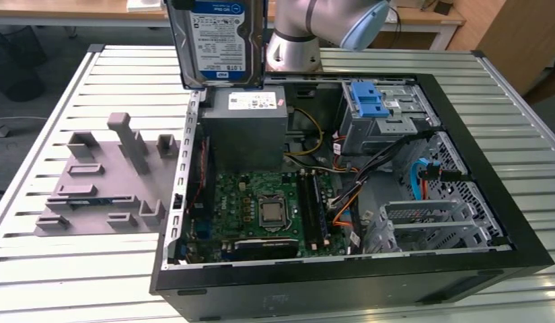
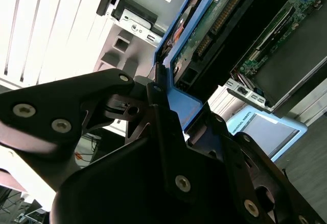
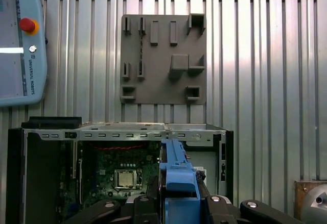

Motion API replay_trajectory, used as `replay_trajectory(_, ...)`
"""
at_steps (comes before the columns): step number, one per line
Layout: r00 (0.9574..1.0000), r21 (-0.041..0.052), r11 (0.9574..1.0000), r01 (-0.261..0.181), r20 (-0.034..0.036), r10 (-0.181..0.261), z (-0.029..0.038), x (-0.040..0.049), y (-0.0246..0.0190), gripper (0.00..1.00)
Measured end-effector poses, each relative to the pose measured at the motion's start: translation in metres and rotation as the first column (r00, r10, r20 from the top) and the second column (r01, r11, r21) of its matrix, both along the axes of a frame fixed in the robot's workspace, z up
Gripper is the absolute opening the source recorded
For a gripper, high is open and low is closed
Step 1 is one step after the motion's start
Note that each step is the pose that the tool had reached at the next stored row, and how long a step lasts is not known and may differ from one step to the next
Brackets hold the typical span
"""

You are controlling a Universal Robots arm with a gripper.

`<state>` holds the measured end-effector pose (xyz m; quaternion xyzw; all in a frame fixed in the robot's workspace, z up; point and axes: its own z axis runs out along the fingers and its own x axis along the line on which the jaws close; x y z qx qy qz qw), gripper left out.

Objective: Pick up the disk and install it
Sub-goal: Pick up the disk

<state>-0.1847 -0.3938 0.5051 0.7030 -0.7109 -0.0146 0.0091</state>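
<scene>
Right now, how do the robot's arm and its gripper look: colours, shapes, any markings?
The arm is a smooth silver-grey tube with a rounded light blue cap on a joint. The gripper is matte black, built of flat angular links fixed with silver screws.

Exterior view: slatted metal table [image 1: 44, 269] spans most of scene, pale ribs running side to side with soft sheen. At 11 o'clock, past far edge: wooden desk [image 1: 70, 9]. At 2 o'clock: wood-panelled cabinet [image 1: 519, 40]. At 10 o'clock: dark bin-like shape [image 1: 13, 64] on grey floor [image 1: 8, 138], thin white cable [image 1: 17, 120] beside it. Light even, no hard shadows.
</scene>
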Motion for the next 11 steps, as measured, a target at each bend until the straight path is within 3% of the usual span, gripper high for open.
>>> replay_trajectory(2, 1.0, 0.0, 1.0, 0.0, 0.0034, 0.0, 0.0, -0.0001, 0.0, 0.36)
replay_trajectory(5, 0.9999, 0.0031, 1.0, 0.0, 0.0139, 0.0, -0.0001, -0.0002, -0.0005, 0.36)
replay_trajectory(8, 0.9999, 0.0035, 1.0, 0.0, 0.0144, 0.0, -0.0007, 0.0002, -0.0027, 0.36)
replay_trajectory(11, 0.9999, 0.0035, 1.0, 0.002, 0.0144, -0.002, -0.0019, 0.0005, -0.009, 0.36)
